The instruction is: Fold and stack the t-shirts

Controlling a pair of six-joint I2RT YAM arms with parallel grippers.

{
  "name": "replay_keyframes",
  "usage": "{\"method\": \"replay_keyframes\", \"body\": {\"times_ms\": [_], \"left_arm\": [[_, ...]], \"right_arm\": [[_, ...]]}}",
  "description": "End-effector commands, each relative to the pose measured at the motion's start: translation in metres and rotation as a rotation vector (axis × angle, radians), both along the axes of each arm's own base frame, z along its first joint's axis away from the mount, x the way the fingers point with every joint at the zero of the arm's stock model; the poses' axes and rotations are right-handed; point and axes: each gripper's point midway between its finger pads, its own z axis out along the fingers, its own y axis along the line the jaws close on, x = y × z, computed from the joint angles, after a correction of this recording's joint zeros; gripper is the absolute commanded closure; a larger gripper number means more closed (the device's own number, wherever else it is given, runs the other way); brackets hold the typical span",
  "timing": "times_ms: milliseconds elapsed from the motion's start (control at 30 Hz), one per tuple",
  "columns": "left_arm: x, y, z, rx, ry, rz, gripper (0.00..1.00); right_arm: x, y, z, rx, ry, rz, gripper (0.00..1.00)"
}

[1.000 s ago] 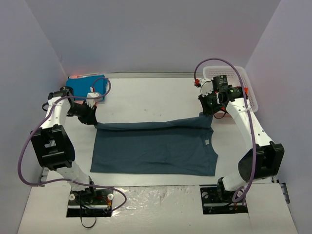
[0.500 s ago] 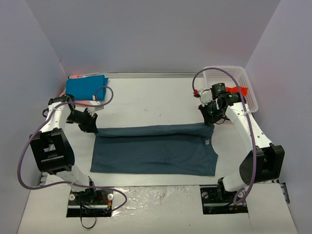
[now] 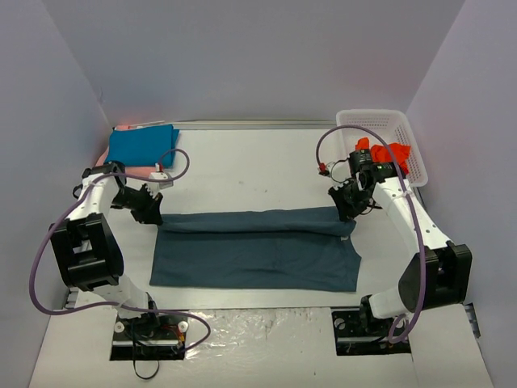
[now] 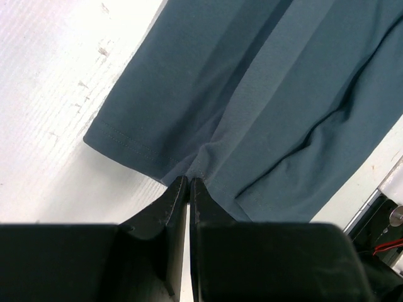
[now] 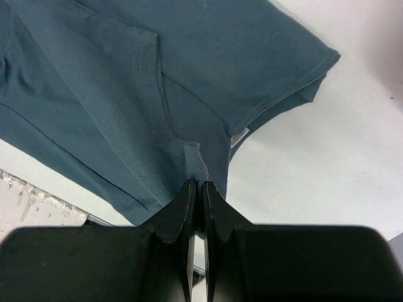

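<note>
Both far corners of the dark slate t-shirt (image 3: 258,259) are pinched. The left gripper (image 4: 189,182) is clamped on a fold of cloth at the far left corner, and the right gripper (image 5: 198,184) on one at the far right. The shirt lies across the middle of the table (image 3: 250,166), its far edge doubled over towards the near side. A folded teal-blue t-shirt (image 3: 143,145) lies at far left. An orange-red t-shirt (image 3: 393,152) sits in the white basket (image 3: 380,118) at far right.

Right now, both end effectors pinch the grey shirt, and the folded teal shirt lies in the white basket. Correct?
No: the folded teal shirt lies at the far left corner of the table, as the top external view shows. The rest holds.
</note>
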Motion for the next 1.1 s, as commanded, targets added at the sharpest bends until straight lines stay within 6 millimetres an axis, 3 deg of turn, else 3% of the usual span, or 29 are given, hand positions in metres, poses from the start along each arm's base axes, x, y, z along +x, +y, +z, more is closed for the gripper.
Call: {"method": "replay_keyframes", "body": {"times_ms": [0,200,500,833,1067], "left_arm": [[0.003,0.004,0.01,0.019,-0.065,-0.009,0.98],[-0.003,0.004,0.0,0.019,-0.036,-0.024,0.98],[-0.031,-0.008,-0.002,-0.047,0.029,-0.163,0.91],[-0.06,-0.019,0.0,-0.13,0.118,-0.28,0.9],[-0.059,-0.022,0.006,-0.153,0.104,-0.257,0.9]], "right_arm": [[-0.022,0.0,-0.005,-0.007,0.066,0.043,1.0],[-0.037,0.003,-0.023,-0.002,0.141,0.07,0.97],[-0.054,0.012,-0.035,0.016,0.218,0.123,0.69],[-0.045,0.016,-0.037,0.031,0.232,0.152,0.65],[-0.023,0.039,-0.053,0.119,0.286,0.215,0.65]]}}
